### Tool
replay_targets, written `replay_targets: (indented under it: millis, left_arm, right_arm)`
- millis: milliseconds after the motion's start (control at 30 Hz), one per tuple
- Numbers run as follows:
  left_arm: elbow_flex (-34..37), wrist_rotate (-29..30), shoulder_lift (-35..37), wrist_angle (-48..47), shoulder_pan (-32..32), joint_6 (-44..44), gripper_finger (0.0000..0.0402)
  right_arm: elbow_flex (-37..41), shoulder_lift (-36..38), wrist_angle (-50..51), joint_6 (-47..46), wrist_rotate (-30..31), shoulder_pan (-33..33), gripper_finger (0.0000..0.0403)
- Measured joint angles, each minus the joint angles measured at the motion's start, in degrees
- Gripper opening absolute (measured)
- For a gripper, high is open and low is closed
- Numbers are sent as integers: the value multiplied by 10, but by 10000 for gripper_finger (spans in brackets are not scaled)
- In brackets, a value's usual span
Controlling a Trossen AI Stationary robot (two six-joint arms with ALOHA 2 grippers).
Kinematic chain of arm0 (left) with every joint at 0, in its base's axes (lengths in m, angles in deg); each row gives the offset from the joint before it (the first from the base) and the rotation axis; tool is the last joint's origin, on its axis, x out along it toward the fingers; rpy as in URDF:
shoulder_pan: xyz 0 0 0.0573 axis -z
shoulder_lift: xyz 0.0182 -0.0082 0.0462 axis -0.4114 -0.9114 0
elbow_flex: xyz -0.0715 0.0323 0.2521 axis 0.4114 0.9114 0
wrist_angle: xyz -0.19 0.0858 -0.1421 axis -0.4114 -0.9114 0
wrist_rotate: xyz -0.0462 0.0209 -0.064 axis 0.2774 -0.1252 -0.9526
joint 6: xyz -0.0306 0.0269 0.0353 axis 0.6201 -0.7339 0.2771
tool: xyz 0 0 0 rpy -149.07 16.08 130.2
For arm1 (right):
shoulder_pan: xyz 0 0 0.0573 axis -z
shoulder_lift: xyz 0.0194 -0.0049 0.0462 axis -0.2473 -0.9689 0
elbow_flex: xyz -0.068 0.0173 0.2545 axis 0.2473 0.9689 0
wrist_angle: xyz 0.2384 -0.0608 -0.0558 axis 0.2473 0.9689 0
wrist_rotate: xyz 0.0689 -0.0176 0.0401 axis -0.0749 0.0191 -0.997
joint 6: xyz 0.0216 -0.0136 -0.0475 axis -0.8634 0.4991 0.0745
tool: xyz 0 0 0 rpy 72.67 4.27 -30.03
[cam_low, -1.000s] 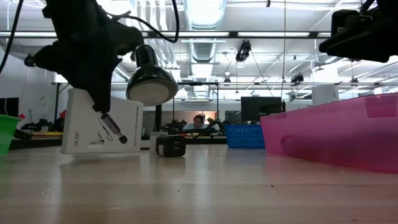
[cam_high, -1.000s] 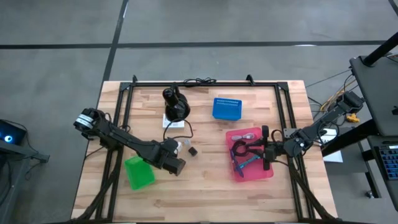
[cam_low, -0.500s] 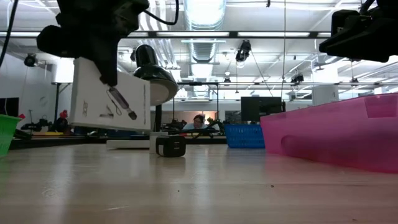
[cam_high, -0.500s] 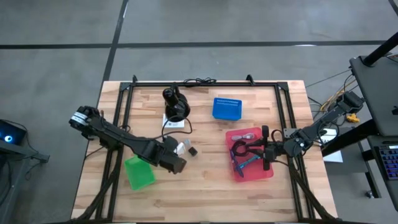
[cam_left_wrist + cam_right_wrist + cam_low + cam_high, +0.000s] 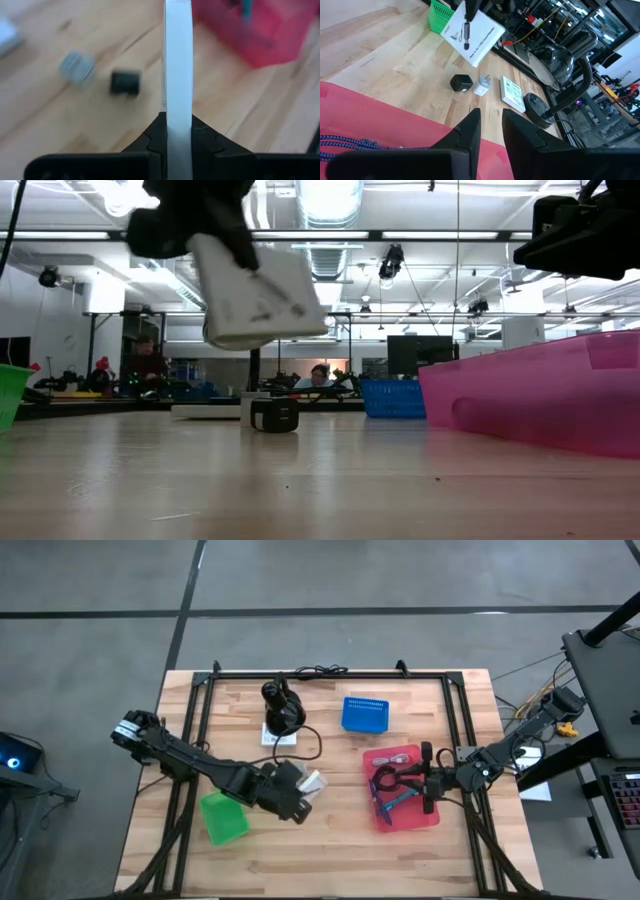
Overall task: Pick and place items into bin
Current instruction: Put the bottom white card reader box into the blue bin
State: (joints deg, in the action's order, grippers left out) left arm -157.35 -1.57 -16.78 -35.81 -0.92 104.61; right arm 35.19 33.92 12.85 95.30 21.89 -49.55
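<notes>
My left gripper [image 5: 292,796] is above the table's middle, shut on a white flat box [image 5: 308,781] printed with a pen drawing [image 5: 467,28]. Below it on the wood lie a tiny dark block [image 5: 125,82] and a small silver-grey piece [image 5: 77,66]. A white card [image 5: 280,737] lies by the black rounded lamp [image 5: 283,708]. My right gripper [image 5: 424,780] hovers nearly shut over the pink bin [image 5: 430,818], which holds a blue cord [image 5: 350,141] and slim tools [image 5: 398,802]. My left gripper pinches the white flat box between its two fingers, which lie on the box's two broad faces at one edge [image 5: 178,117]. The box shows edge-on in the wrist view. It is lifted clear of the table and hangs tilted [image 5: 262,298].
A blue basket [image 5: 364,713] stands toward the far edge and a green bin [image 5: 222,817] at the near left. A black frame [image 5: 330,674] runs around the table. A white plug [image 5: 481,86] lies by the dark block. Bare wood stretches along the near edge [image 5: 320,860].
My left gripper has risen and moved toward the table's right, toward the pink bin, turning as it went. The white box, which stood with its lower edge at the table, is now lifted clear, higher up and tipped over to a slant.
</notes>
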Motion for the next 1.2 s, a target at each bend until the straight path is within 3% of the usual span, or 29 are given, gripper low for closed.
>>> replay_targets:
  millis: [500, 733, 967, 1067, 1200]
  left_arm:
    - [6, 195, -10, 215, 0, -315, 29]
    - [7, 194, -39, 379, 0, -529, 29]
    - [7, 171, -85, 529, 3, -798, 29]
    - [7, 163, -106, 587, 4, -865, 29]
    - [7, 162, -113, 606, 3, -890, 29]
  right_arm:
    - [0, 0, 0, 0, 0, 0, 68]
    - [0, 0, -1, 0, 0, 0, 68]
    - [0, 0, -1, 0, 0, 0, 68]
    - [0, 0, 0, 2, 0, 0, 68]
    - [0, 0, 0, 2, 0, 0, 68]
